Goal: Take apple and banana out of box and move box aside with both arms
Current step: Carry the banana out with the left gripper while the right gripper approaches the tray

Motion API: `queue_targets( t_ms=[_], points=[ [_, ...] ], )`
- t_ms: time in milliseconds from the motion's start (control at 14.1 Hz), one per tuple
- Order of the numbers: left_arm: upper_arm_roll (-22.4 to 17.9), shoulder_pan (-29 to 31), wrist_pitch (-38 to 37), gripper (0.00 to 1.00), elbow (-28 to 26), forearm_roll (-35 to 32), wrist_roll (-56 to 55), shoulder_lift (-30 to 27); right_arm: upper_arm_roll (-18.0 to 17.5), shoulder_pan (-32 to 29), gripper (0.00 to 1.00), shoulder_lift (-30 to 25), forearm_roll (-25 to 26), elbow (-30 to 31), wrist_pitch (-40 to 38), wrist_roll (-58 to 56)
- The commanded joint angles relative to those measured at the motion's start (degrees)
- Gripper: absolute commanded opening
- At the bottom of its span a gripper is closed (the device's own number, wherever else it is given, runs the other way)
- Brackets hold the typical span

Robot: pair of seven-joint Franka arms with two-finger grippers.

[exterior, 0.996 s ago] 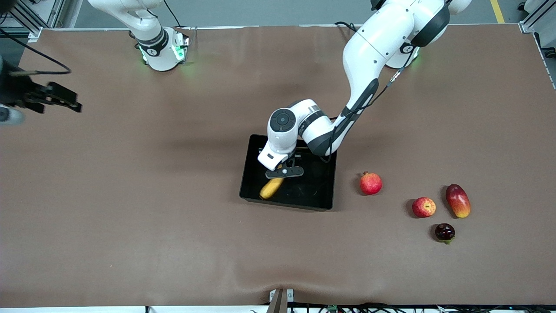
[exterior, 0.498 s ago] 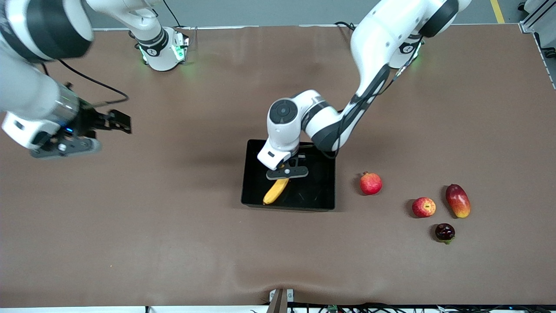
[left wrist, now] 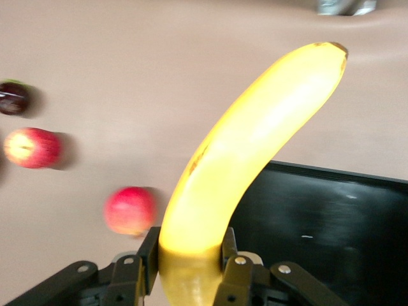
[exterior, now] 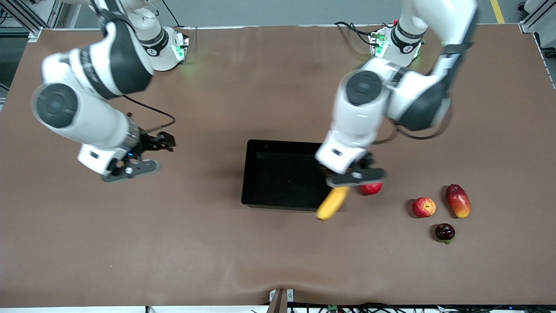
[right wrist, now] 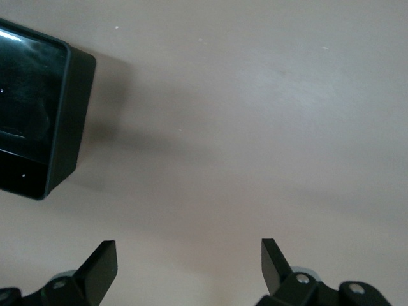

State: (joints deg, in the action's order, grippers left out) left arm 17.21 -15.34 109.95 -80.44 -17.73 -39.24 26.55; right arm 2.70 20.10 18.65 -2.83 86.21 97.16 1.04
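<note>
My left gripper (exterior: 345, 184) is shut on the yellow banana (exterior: 332, 203) and holds it in the air over the corner of the black tray (exterior: 246, 174) at the left arm's end. In the left wrist view the banana (left wrist: 255, 146) sticks out from between the fingers (left wrist: 150, 255), over the tray (left wrist: 331, 217). The small red apple (exterior: 423, 207) lies on the table toward the left arm's end and also shows in the left wrist view (left wrist: 32, 146). My right gripper (exterior: 130, 169) is open and empty over bare table, toward the right arm's end from the tray (right wrist: 38, 102).
A red pomegranate (exterior: 372, 188) lies beside the tray, partly hidden by my left gripper. A red-yellow mango (exterior: 458, 200) and a dark round fruit (exterior: 444, 232) lie near the apple. The tray holds nothing that I can see.
My left gripper has lifted the banana out of the tray and carried it toward the left arm's end. My right arm has swung in from the table's end toward the tray.
</note>
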Motion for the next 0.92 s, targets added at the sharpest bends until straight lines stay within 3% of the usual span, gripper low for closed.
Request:
queue_targets(
  t_ms=[0, 285, 569, 854],
  points=[
    [0.4, 7.1, 0.7, 0.00, -8.0, 0.7, 10.7, -4.2, 0.5, 1.5, 1.00, 3.8, -0.5, -1.0, 3.1, 0.6],
    [0.4, 16.0, 5.4, 0.00, -18.0, 0.7, 24.3, -4.6, 0.4, 4.4, 1.00, 8.6, -2.7, -0.3, 4.9, 0.5],
    [0.3, 23.9, 22.0, 0.00, -28.8, 0.2, 31.5, 0.4, 0.4, 8.0, 1.00, 11.3, -3.1, 1.7, 8.3, 6.4],
    [0.2, 24.6, 29.6, 0.00, -29.0, 0.2, 31.9, 6.7, 0.5, 12.9, 1.00, 14.7, -3.2, 1.8, 19.1, 14.8]
  ],
)
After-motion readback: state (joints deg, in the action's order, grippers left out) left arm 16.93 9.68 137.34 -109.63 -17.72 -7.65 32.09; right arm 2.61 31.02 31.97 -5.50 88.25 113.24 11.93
